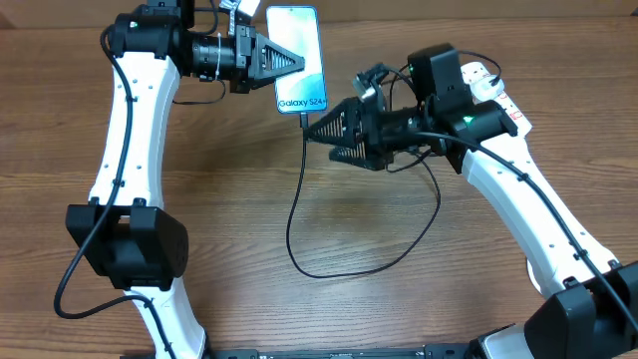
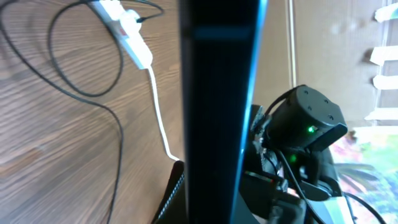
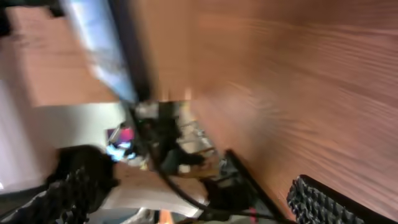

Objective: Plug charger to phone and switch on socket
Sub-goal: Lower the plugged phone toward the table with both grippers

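Observation:
My left gripper (image 1: 287,62) is shut on the phone (image 1: 300,55) and holds it by its left edge at the back of the table, lit screen up. In the left wrist view the phone (image 2: 217,93) shows edge-on as a dark bar. The black charger cable (image 1: 295,224) meets the phone's bottom edge, loops over the table and runs back toward the white socket (image 1: 490,83), which is partly hidden behind my right arm. My right gripper (image 1: 317,135) is open just below the phone's bottom edge. In the blurred right wrist view the cable (image 3: 163,177) passes between its spread fingers (image 3: 186,202).
The socket (image 2: 127,31) and its thick white cord (image 2: 157,106) lie on the wooden table in the left wrist view. The cable loop (image 1: 399,254) spreads across the table's middle. Both arm bases stand at the front edge.

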{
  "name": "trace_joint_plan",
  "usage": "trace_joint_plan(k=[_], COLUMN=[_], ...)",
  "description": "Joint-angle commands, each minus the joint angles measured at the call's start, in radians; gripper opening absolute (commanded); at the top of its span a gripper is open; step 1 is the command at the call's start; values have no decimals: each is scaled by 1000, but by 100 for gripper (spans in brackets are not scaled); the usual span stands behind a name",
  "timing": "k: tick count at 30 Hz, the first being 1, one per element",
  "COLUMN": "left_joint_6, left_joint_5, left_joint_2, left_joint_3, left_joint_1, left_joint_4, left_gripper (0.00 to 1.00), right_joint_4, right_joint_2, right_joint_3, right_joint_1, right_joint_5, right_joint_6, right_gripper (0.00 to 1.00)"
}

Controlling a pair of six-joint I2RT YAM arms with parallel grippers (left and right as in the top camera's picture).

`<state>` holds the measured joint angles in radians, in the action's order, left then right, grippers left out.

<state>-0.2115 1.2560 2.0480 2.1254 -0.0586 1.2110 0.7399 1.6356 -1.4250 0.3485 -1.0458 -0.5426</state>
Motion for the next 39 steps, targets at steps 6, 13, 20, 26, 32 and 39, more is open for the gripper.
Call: trace_joint_plan(k=[6,13,20,26,32,39], left_joint_6=[-3,30,105,111,110,84], left_joint_5=[-133,-145,-257,-481,-479,-438], left_joint_2=[23,159,254,272,280,301], left_joint_3=[3,3,3,3,3,3], left_joint_1=[-9,-31,-67,-113,-151,-168], left_joint_4=[23,41,17,11,-8,-15], left_gripper=[4,5,4,4,4,4], right_joint_4=[171,259,272,254,250,251], right_joint_2=[-6,-6,-6,-6,-6,-6], right_joint_3=[-16,-16,-14,-14,-14,-14], right_joint_1=[-2,-2,-2,-2,-2,-2], right_joint_5=[359,513,563,563,563,563], right_joint_6=[80,80,79,72,72,72], right_gripper=[100,100,100,100,100,100])
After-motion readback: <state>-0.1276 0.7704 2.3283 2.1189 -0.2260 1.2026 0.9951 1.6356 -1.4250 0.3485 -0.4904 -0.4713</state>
